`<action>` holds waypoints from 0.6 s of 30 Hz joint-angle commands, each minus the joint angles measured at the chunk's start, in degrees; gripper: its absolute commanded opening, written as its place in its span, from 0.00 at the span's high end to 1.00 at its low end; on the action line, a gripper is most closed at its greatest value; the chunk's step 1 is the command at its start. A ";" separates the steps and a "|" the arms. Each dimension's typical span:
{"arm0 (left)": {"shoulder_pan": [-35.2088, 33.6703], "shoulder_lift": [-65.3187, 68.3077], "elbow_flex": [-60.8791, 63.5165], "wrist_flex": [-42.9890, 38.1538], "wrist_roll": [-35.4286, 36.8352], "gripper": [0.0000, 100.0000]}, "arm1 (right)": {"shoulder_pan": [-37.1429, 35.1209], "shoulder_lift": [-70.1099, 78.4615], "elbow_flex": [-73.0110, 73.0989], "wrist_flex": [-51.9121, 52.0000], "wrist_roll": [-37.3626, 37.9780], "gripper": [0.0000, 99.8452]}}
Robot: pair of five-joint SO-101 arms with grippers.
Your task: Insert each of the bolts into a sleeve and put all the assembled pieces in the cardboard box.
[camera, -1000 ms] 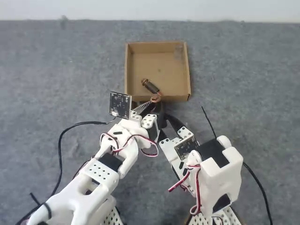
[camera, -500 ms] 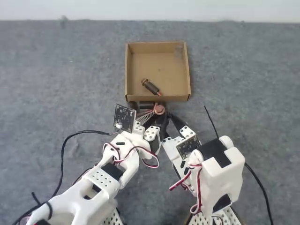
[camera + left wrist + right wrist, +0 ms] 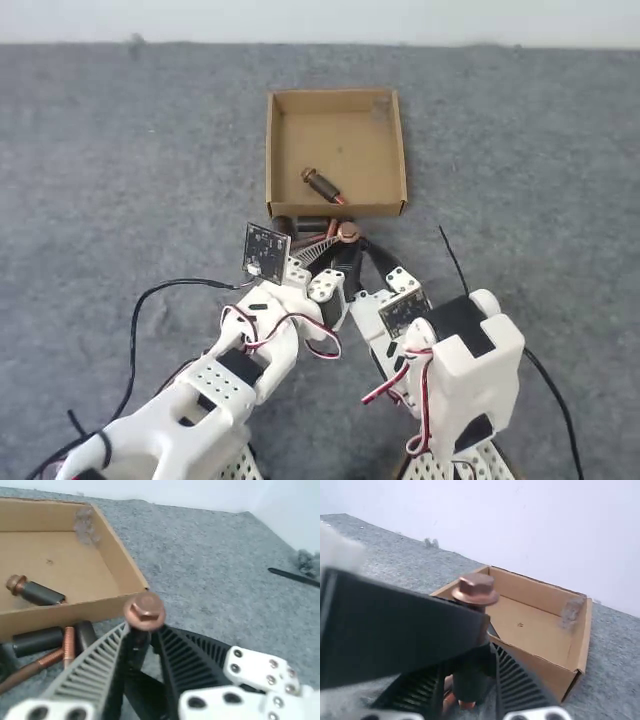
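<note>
Right gripper is clamped on 1 dark sleeve [image 3: 469, 684], held upright with a copper bolt [image 3: 145, 611] seated in it, its head just above the left gripper's fingers. The cardboard box [image 3: 272, 150] lies just beyond both grippers with 1 assembled piece [image 3: 321, 185] inside; loose sleeves [image 3: 37, 640] and loose bolts [image 3: 68, 642] lie between the left gripper and the box's near wall

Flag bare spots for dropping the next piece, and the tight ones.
Bare: box floor beyond and right of the assembled piece; carpet either side of the box. Crowded: outside its near wall, where a loose sleeve and loose bolt lie and left gripper and right gripper clamp the held bolt and held sleeve.
</note>
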 commanded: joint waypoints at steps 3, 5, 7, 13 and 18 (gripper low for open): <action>-1.14 -0.79 -1.01 -2.20 3.34 0.88 | 0.31 -2.86 1.41 -1.36 0.35 0.99; -1.14 -0.79 -1.01 -2.20 3.43 0.88 | 0.31 -2.86 1.41 -1.36 0.35 0.99; -0.97 -0.79 -1.01 -2.20 3.60 0.88 | 0.31 -2.86 1.41 -1.36 0.44 0.99; -2.11 -0.88 -1.89 -2.29 3.60 0.88 | 1.10 -2.86 0.88 -1.10 0.35 0.99; -5.27 -0.88 -2.51 -2.20 3.43 0.88 | 1.19 -2.86 0.88 -1.10 0.26 0.99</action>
